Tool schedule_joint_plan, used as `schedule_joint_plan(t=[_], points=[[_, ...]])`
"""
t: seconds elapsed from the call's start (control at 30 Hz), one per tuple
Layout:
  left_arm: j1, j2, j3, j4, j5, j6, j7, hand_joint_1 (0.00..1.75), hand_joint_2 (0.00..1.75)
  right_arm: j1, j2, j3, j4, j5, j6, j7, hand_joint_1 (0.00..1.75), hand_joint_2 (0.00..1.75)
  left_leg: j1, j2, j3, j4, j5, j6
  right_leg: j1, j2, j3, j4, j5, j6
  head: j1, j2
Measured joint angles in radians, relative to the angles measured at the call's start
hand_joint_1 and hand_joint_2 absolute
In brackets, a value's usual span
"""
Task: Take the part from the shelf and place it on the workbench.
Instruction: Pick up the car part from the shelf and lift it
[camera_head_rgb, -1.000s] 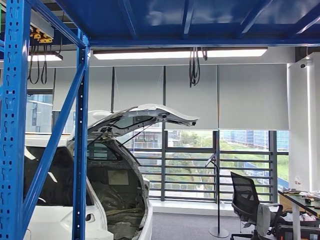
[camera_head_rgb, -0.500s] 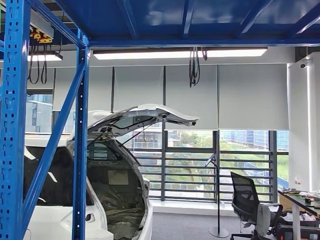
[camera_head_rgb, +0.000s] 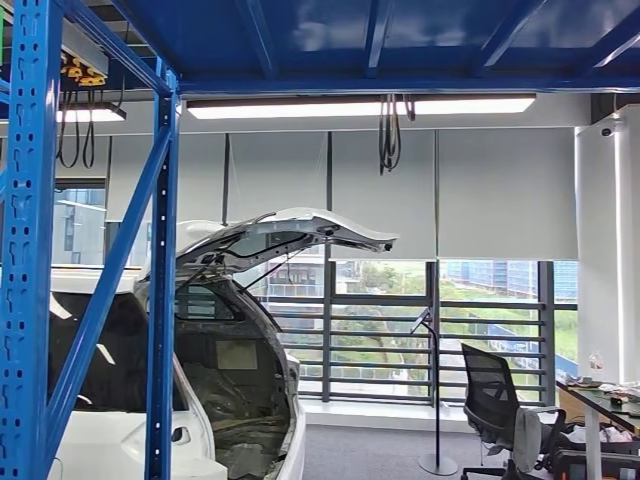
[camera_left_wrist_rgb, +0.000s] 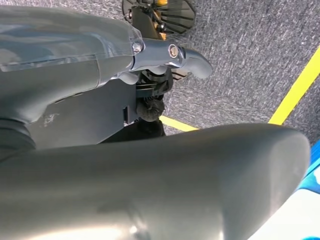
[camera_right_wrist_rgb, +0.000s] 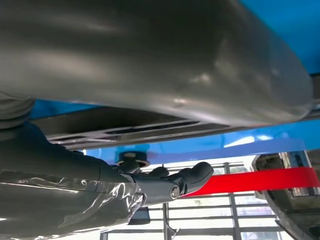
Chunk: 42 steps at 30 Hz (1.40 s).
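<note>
Left hand (camera_left_wrist_rgb: 166, 165) empty, apparently open, right hand (camera_right_wrist_rgb: 162, 65) likewise, blue shelf (camera_head_rgb: 30, 250)

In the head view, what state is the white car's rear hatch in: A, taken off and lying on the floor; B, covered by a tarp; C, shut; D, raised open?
D: the white car's rear hatch is propped up, and the bare cargo area below it is exposed.

Blue steel shelf (camera_head_rgb: 30, 250): perforated uprights with a diagonal brace, standing at the left of the head view. Grey carpeted floor (camera_left_wrist_rgb: 241, 55) marked with yellow tape lines (camera_left_wrist_rgb: 296, 87). Floor carries a black office chair (camera_head_rgb: 490, 405) and a stand's round base (camera_head_rgb: 438, 464).
</note>
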<state>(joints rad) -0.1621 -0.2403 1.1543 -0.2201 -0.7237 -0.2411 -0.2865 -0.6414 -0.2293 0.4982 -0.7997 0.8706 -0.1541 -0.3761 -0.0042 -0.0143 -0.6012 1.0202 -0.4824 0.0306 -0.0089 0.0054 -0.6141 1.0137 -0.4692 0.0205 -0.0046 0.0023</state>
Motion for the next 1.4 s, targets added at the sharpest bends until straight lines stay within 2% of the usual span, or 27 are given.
schedule_joint_plan(t=[0.73, 1.4], points=[[0.001, 0.000, -0.007, 0.000, -0.001, 0.000, 0.006, 0.00, 0.00, 0.000, 0.023, -0.004, 0.036, 0.016, -0.023, 0.005, 0.00, 0.00, 0.000, 0.000, 0.000, 0.000, 0.000, 0.000, 0.000, 0.000, 0.000, 0.000, 0.000, 0.000, 0.000, 0.000], [-0.001, 0.000, -0.033, 0.000, -0.021, 0.000, 0.019, 0.00, 0.00, -0.061, 0.082, -0.018, 0.146, 0.043, -0.063, 0.027, 0.00, 0.00, 0.000, 0.000, 0.000, 0.000, 0.000, 0.000, 0.000, 0.000, 0.000, 0.000, 0.000, 0.000, 0.000, 0.000]])
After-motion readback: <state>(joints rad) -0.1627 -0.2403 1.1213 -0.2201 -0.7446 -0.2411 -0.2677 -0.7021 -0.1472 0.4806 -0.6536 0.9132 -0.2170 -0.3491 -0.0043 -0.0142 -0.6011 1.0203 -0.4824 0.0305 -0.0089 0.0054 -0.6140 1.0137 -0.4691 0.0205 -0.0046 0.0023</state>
